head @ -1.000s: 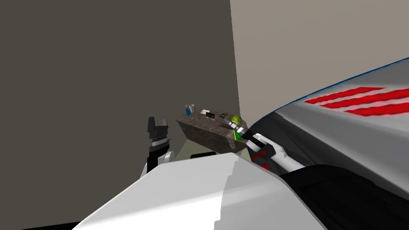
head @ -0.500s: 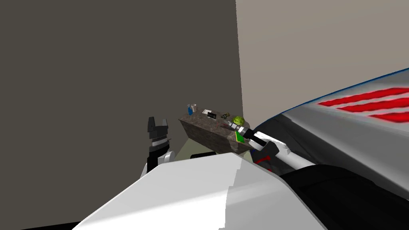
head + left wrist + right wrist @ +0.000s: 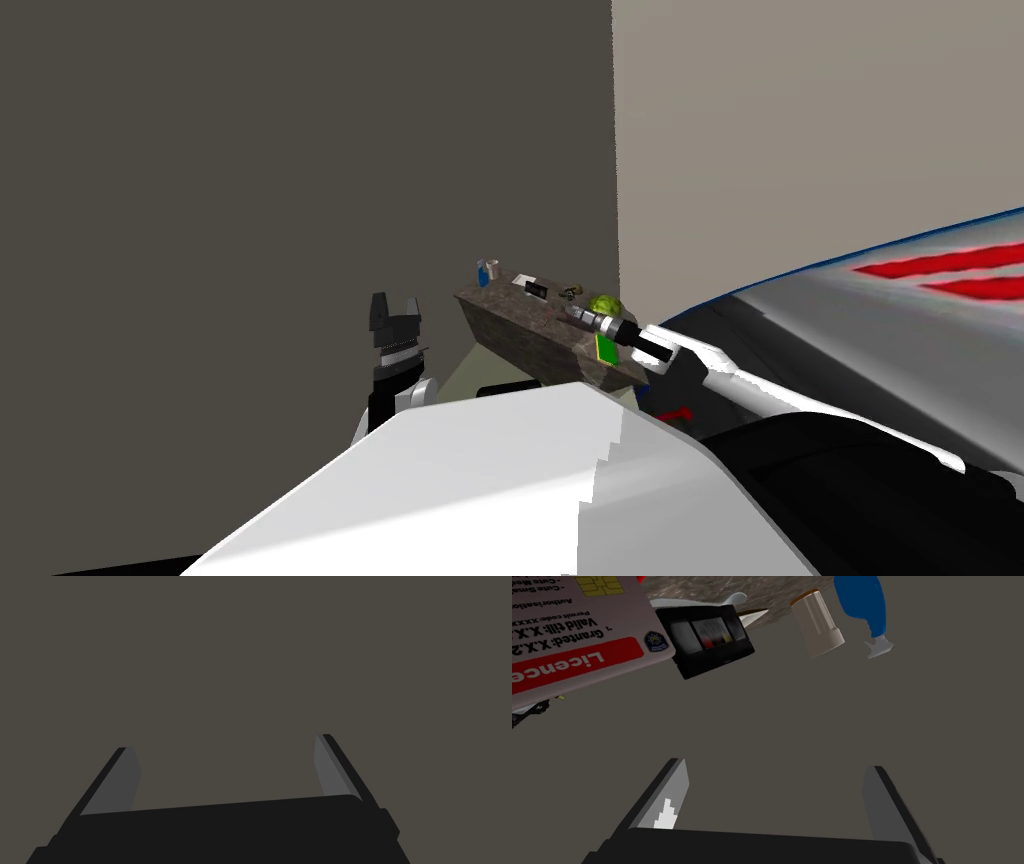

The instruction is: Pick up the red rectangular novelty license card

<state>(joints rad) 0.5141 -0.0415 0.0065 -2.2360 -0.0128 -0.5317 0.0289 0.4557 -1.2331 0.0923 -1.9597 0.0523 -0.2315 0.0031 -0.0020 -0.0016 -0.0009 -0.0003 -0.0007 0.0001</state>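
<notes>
Viewpoint shift first: over the last second the wall corner and the mottled brown block-shaped bench slid sideways together in the head view, so we log that as our own turn, not the things moving. Measured against the bench top, our right arm has crept a little further in, its tip now just beside the round green lump. The right hand is released, fingers spread wide with nothing between them. The pale rectangular licence card with a red band and a yellow chip sits close ahead of that hand but off to one side of the fingers, not in line with the gap. It's just beside a black video cassette with a label; we can't tell if they touch. A pale cup and a blue bottle stand further along, well apart from the card. The left hand has stayed raised beside the chest, also released and idle, facing the dark grey wall. Our read: the approach is still under way and no grasp has begun. The right hand needs to shift sideways toward the card before closing, and a thin flat card will probably be awkward to pinch.
</notes>
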